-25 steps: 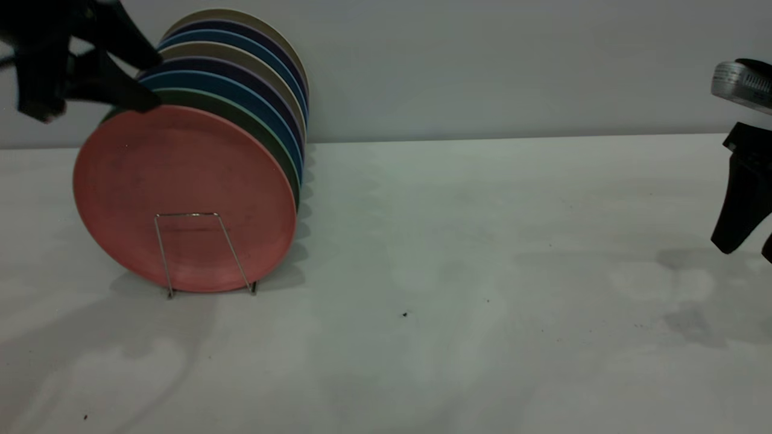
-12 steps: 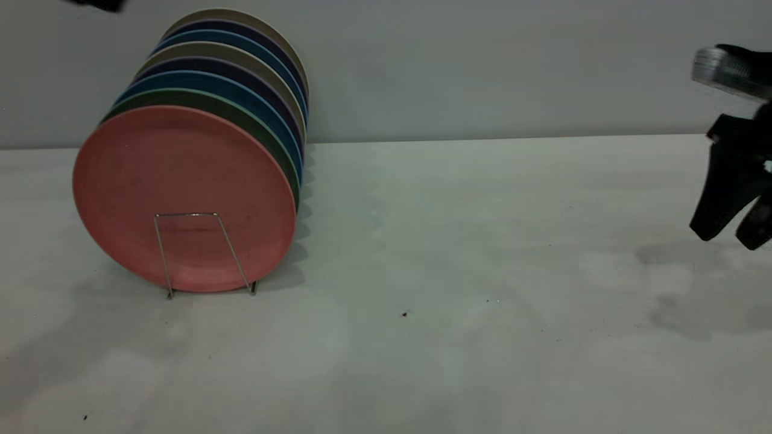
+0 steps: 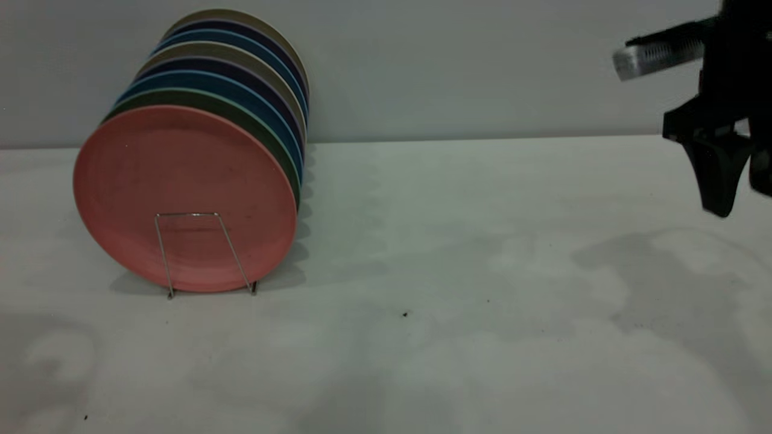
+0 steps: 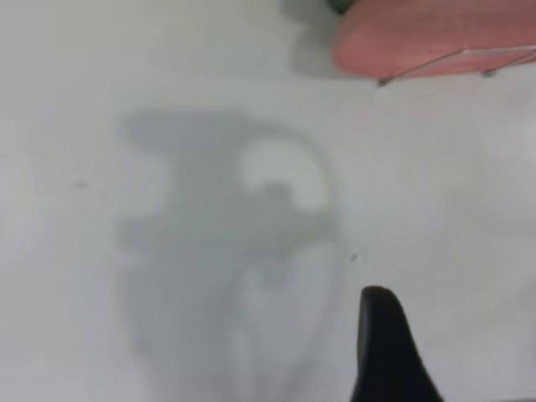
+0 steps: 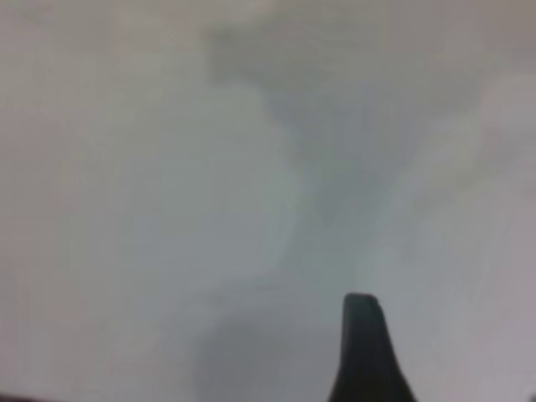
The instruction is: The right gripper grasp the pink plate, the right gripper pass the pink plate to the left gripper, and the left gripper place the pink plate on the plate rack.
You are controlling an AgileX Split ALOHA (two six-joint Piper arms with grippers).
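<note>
The pink plate [image 3: 181,175] stands upright at the front of the plate rack [image 3: 202,253], leaning on the plates behind it; one silver wire loop crosses its face. The left gripper is out of the exterior view. In the left wrist view one black finger [image 4: 387,352] hangs over bare table, with the pink plate's lower edge [image 4: 419,38] and the rack wire [image 4: 456,60] farther off. My right gripper [image 3: 740,199] hangs open and empty above the table at the far right, well away from the plate. The right wrist view shows one finger [image 5: 362,352] over bare table.
Behind the pink plate a green plate [image 3: 265,135], then blue, dark purple and beige plates [image 3: 265,30] fill the rack in a row toward the wall. The white table [image 3: 458,271] stretches between the rack and the right arm, with a few dark specks.
The left gripper, open at the pink plate's top rim a second ago, has lifted out of the exterior view. The right gripper has risen and shifted a little left.
</note>
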